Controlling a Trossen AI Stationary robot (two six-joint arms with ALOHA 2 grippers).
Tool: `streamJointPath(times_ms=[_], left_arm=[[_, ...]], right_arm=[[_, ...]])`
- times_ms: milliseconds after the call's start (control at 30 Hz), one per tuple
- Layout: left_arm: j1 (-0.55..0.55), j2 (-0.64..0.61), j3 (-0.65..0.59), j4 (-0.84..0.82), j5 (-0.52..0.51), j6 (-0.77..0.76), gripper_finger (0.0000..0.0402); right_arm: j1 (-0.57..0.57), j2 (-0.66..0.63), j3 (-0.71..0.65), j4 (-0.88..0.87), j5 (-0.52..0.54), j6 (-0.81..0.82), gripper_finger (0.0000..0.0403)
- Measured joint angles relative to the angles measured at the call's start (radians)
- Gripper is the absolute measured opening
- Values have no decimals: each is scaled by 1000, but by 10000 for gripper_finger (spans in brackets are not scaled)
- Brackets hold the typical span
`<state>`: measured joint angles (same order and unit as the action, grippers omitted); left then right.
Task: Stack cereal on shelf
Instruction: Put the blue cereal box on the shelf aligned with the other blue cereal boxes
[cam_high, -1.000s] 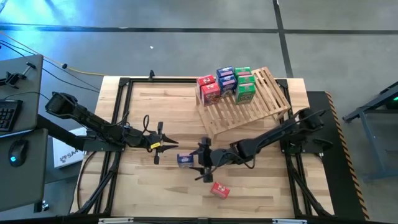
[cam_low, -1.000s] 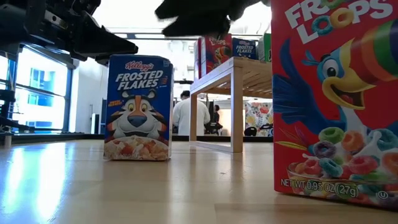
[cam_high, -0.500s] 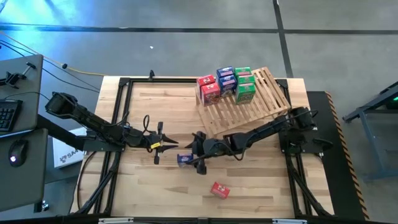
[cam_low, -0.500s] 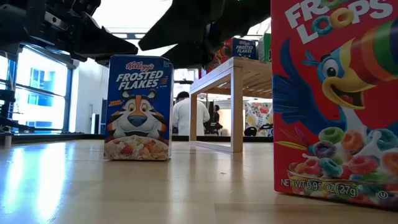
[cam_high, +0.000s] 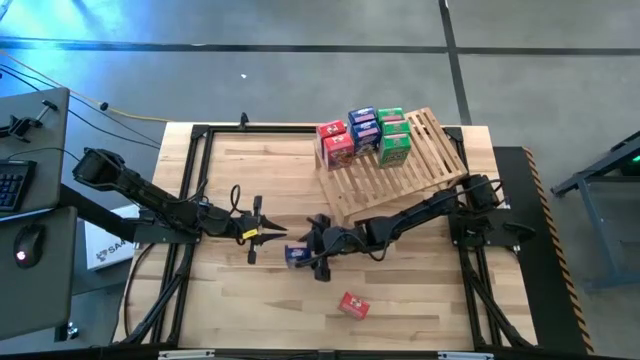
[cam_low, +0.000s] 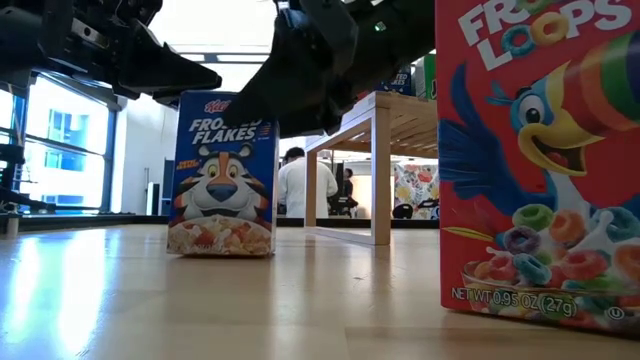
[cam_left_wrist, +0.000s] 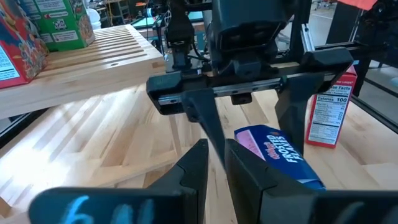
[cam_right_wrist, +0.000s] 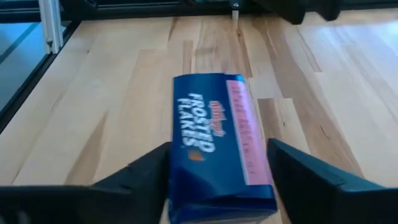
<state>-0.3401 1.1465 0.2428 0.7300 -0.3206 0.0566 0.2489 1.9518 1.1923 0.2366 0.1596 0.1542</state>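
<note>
looming nearest the table-level camera, a red froot loops box (cam_low: 535, 160) stands upright on the wooden table (cam_high: 230, 310), well apart from the shelf; from overhead it sits alone near the front edge (cam_high: 352, 305). just beyond it, toward the middle of the table, the right gripper (cam_high: 318, 256) hangs over a blue frosted flakes box (cam_high: 297, 256), its two fingers (cam_right_wrist: 140, 177) spread wide, one to either side of the carton's top and, by the look of it, not yet pressing on the cardboard. the blue box stands upright on the planks (cam_low: 222, 172) with the dark gripper body crossing its upper corner. the left gripper (cam_high: 268, 234) waits close by at about the same depth, its fingers (cam_left_wrist: 193, 171) pressed together and holding nothing, pointed at the blue box. farther back, the slatted wooden shelf (cam_high: 430, 170) slopes up toward the rear right corner, already carrying a cluster of red, blue and green boxes (cam_high: 365, 135) at its far end. beyond the table, a person in a white top (cam_low: 296, 185) stands in the room, back turned.

the step in hand appears to be the pick of the blue box. the next move likely calls for the right fingers to settle lower and close squarely on the narrow sides, then lift clear without tipping the carton before carrying it back to the shelf.
</note>
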Motion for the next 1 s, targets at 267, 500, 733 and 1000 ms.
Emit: streamJointPath(times_ms=[267, 500, 733, 1000], left_arm=[[0, 0, 0, -2, 0, -3, 44], [0, 0, 0, -9, 8, -2, 44], [0, 0, 0, -15, 8, -3, 44], [0, 0, 0, -20, 8, 0, 44]], right_arm=[[0, 0, 0, -7, -18, -5, 139], [2, 0, 0, 3, -77, -33, 126], [5, -15, 0, -10, -101, -44, 124], [14, -92, 0, -72, -101, -72, 124]])
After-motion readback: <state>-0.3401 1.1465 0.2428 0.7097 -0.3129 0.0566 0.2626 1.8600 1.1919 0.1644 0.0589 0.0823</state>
